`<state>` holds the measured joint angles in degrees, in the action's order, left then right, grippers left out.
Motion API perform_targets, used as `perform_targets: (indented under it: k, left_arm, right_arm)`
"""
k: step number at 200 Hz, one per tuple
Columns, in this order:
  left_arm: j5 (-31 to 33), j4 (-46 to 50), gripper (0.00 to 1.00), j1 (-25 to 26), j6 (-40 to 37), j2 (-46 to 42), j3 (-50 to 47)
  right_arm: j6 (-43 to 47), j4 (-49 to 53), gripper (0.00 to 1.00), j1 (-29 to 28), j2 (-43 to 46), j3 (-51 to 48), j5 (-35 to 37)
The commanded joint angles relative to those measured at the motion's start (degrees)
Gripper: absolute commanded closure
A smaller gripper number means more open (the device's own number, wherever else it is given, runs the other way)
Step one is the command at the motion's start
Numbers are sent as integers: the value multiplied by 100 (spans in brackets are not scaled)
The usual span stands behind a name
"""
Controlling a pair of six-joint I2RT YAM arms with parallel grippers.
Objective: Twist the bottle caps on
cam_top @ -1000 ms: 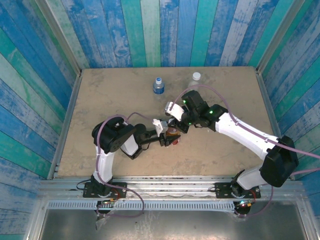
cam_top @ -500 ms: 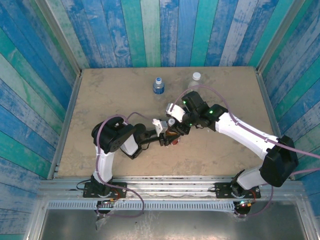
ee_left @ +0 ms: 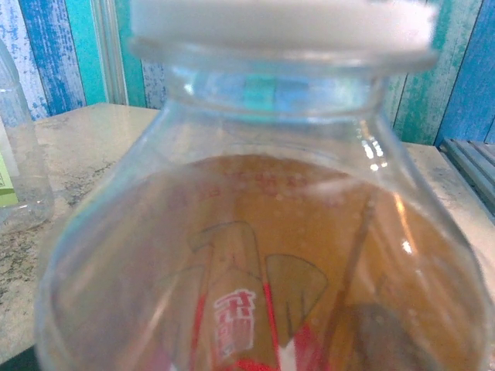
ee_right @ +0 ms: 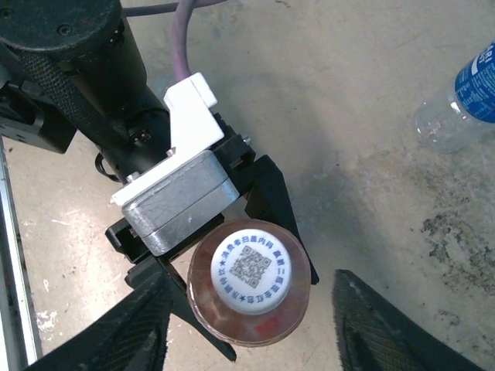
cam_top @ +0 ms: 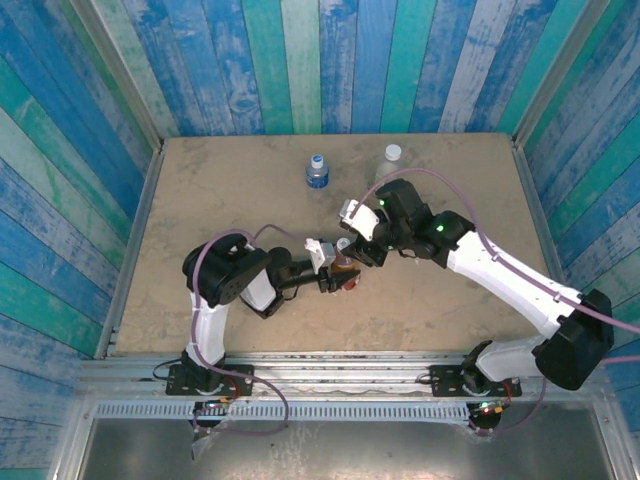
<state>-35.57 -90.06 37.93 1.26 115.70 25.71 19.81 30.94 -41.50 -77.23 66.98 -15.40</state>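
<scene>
One orange-drink bottle (ee_right: 224, 321), pinched round its body by the left gripper (cam_top: 333, 277) near the middle of the table (cam_top: 210, 190), looks light and squashy, so the right gripper (ee_right: 263, 328), jaws spread either side, should take its white cap (ee_right: 251, 270) by the stiffer rim.

the orange bottle (ee_right: 247, 328) is seen from above, a white cap (ee_right: 251, 269) with a printed code square sitting on its neck. the left gripper (ee_right: 267, 317) clamps the bottle's body between black fingers, with a purple cable (ee_right: 184, 39) behind it. the right gripper (ee_right: 251, 280) has its dark fingers (ee_right: 371, 325) spread either side, clear of the bottle. a blue-labelled bottle (ee_right: 472, 85) sits on the table (ee_right: 348, 116) at upper right.
</scene>
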Motion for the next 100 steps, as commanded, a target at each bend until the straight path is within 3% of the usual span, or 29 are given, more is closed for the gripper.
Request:
perform_targets:
  k: [1, 65, 100]
  left_arm:
    - [-269, 250, 34, -18, -140, -484, -144]
    - [-846, 2557, 34, -14, -787, -2066, -69]
    - [-1158, 3356, 34, -23, -960, -2563, 18]
  right_arm:
    - [-166, 123, 46, 42, -83, 227, -73]
    - [-95, 162, 46, 251, 529, 246, -1133]
    - [-275, 70, 52, 266, 726, 314, -1474]
